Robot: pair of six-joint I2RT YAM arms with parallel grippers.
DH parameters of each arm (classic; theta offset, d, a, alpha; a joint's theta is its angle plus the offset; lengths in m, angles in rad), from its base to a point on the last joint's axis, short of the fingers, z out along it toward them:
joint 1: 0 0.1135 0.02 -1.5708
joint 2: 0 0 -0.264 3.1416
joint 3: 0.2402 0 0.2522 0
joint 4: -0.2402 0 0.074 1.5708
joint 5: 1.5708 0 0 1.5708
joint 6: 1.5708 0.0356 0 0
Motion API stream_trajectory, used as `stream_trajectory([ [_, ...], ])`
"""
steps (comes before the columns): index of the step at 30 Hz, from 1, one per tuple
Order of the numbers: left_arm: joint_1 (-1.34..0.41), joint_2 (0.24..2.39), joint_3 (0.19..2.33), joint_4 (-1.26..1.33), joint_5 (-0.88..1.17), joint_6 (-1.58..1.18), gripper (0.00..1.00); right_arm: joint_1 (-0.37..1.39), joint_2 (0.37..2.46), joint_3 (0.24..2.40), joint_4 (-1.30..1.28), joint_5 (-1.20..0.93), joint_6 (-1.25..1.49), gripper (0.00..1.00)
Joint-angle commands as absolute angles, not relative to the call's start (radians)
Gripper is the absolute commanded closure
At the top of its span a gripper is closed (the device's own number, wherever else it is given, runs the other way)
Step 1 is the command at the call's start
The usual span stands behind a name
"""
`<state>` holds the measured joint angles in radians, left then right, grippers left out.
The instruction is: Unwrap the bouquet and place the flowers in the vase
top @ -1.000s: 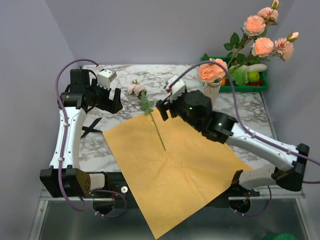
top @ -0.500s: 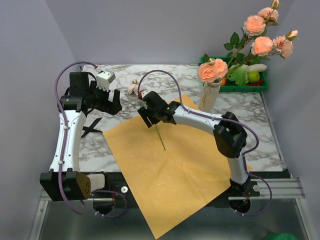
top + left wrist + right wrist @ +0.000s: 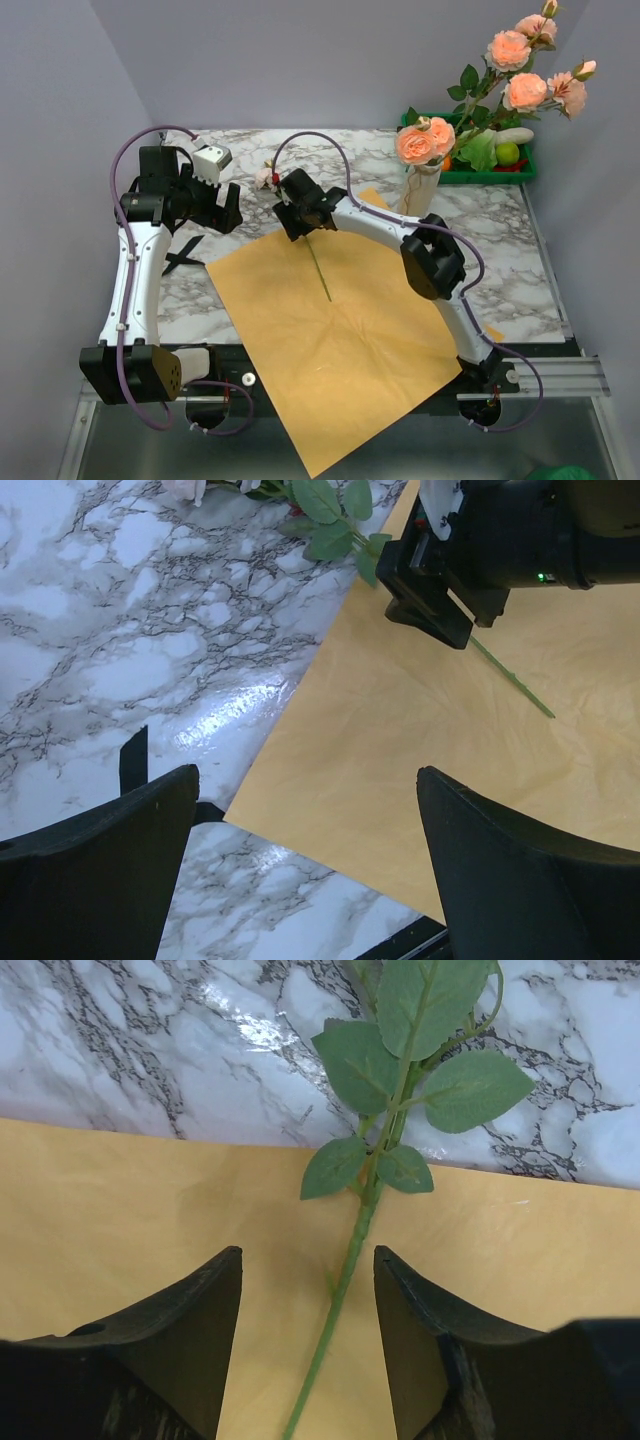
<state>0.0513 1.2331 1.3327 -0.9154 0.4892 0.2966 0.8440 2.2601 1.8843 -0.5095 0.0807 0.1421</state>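
- Reaching over the far edge of the orange paper [image 3: 340, 340], the right gripper [image 3: 300, 215] is hanging low over one loose rose [image 3: 318, 265].
- Its two black fingers [image 3: 190, 1340] are standing partly open, one on each side of the thin green stem [image 3: 348, 1255]. They are not touching the stem, and they are not holding anything.
- The stem is lying flat on the paper. Its green leaves [image 3: 400, 1050] are lying just past the paper's edge on the marble table [image 3: 520, 230].
- The pale pink head [image 3: 266, 177] of this rose is resting on the table, just beyond the right gripper.
- The left gripper [image 3: 225, 205] is hovering wide open above the table, near the left corner of the paper. Nothing is sitting between its fingers.
- The other flowers [image 3: 510, 60] are standing in the tall cream vase [image 3: 420, 190]. The vase is standing upright on the table, near the right gripper.
- A black ribbon [image 3: 180, 255] is lying on the table beside the paper's left edge.
- A green crate [image 3: 520, 165] of vegetables is sitting in the far right corner, behind the vase.
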Motion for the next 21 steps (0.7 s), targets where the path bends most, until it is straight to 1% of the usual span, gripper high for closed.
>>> stream_trajectory([
  [1, 0.058, 1.213, 1.336, -0.919, 0.474, 0.316, 0.01, 0.83, 2.327, 1.944, -0.586, 0.041, 0.156, 0.39],
  [10, 0.058, 1.21, 1.328, -0.916, 0.474, 0.322, 0.01, 0.824, 2.358, 1.953, -0.604, 0.029, 0.178, 0.41],
  [13, 0.058, 1.203, 1.322, -0.914, 0.469, 0.327, 0.01, 0.822, 2.375, 1.973, -0.614, 0.018, 0.179, 0.45],
  [14, 0.058, 1.198, 1.321, -0.913, 0.466, 0.328, 0.01, 0.821, 2.382, 1.982, -0.618, 0.014, 0.181, 0.5],
  [16, 0.058, 1.193, 1.313, -0.913, 0.465, 0.331, 0.01, 0.821, 2.404, 2.0, -0.633, 0.009, 0.181, 0.56],
  [17, 0.058, 1.186, 1.312, -0.914, 0.462, 0.333, 0.01, 0.821, 2.411, 2.02, -0.638, 0.009, 0.183, 0.62],
  [20, 0.058, 1.171, 1.304, -0.916, 0.459, 0.337, 0.01, 0.822, 2.431, 2.046, -0.656, 0.017, 0.186, 0.7],
  [21, 0.058, 1.167, 1.304, -0.919, 0.457, 0.341, 0.01, 0.821, 2.434, 2.046, -0.66, 0.018, 0.189, 0.7],
])
